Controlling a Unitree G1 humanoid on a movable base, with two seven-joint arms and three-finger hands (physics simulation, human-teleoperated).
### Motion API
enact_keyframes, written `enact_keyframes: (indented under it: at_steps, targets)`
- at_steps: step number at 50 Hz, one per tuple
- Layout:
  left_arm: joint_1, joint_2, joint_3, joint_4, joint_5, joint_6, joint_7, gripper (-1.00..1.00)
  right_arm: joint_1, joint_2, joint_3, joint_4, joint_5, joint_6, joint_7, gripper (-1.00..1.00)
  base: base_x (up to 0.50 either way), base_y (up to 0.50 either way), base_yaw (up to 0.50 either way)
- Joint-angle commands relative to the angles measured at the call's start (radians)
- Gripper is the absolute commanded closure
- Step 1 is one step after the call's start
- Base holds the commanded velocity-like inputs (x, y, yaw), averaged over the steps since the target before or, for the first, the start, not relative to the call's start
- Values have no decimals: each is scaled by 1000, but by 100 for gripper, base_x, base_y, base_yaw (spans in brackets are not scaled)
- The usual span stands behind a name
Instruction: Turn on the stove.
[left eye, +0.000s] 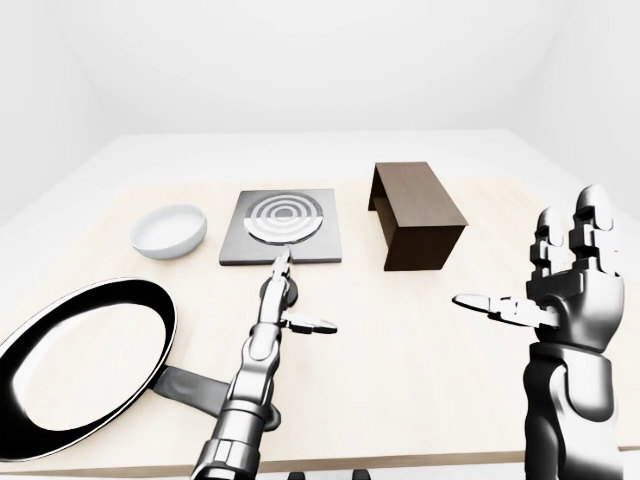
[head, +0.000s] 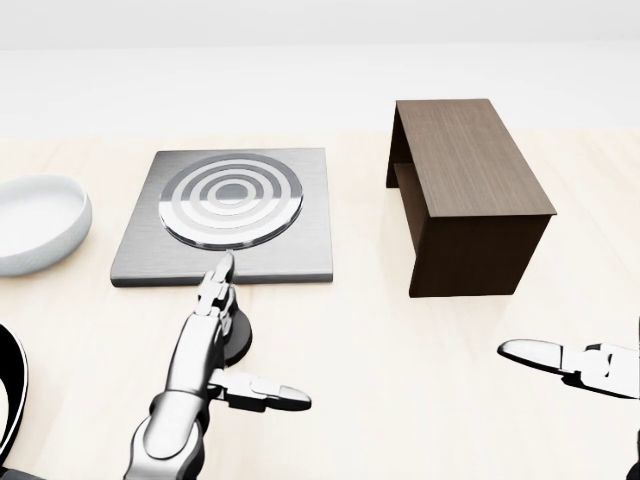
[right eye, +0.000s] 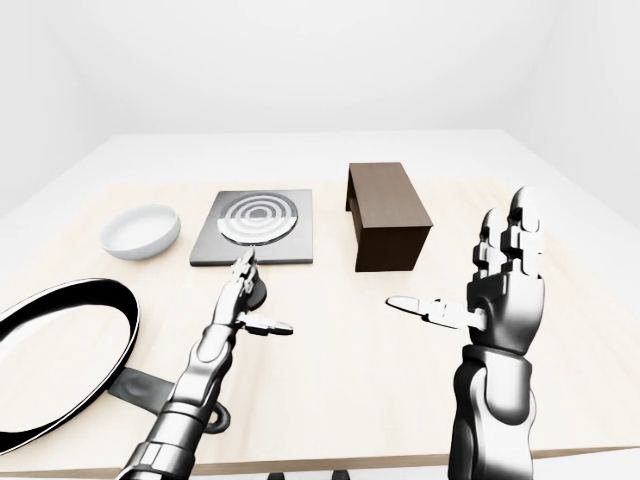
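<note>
The stove (head: 300, 215) is a flat grey plate with a ringed round burner (head: 230, 205), at the upper middle of the head view. My left hand (head: 255, 335) is open, its fingers (head: 218, 285) stretched straight out, their tips over the stove's lower edge just below the burner, and its thumb (head: 270, 393) out to the right. A small dark round shape (head: 240, 345) lies under the hand; I cannot tell what it is. My right hand (left eye: 525, 270) is open and empty, held upright at the right, away from the stove.
A dark brown wooden box-stand (left eye: 415, 215) stands right of the stove. A white bowl (left eye: 170, 230) sits to its left. A black frying pan (left eye: 80, 370) lies at the lower left, its handle (left eye: 195, 388) beside my left forearm. The table's edge (left eye: 400, 462) runs along the bottom.
</note>
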Motion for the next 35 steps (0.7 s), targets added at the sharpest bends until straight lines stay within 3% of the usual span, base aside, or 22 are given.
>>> enact_keyframes:
  at_steps: [1, 2, 3, 5, 12, 35]
  targets:
    - [67, -1, -26, -269, 23, 52, -18, -100, 0, 1, 4, 12, -5, 0, 0, -100, 0, 0, 0]
    - [99, -3, -34, -381, 24, 113, -30, -100, 0, 0, 3, 6, -2, 0, 0, -100, 0, 0, 0]
    - [117, -4, -39, -457, 19, 155, -40, -100, 0, 0, 3, 7, -3, 0, 0, -100, 0, 0, 0]
    - [131, -2, -42, -532, 20, 175, -43, -100, 3, 1, 4, 0, -3, 0, 0, -100, 0, 0, 0]
    - [213, 20, -34, -781, 27, 175, -31, -100, 1, 1, 2, -1, -2, 0, 1, -100, 0, 0, 0]
    - [263, 23, -62, -1129, 48, 175, -11, -100, -3, -1, 1, -12, -2, 0, 0, -100, 0, 0, 0]
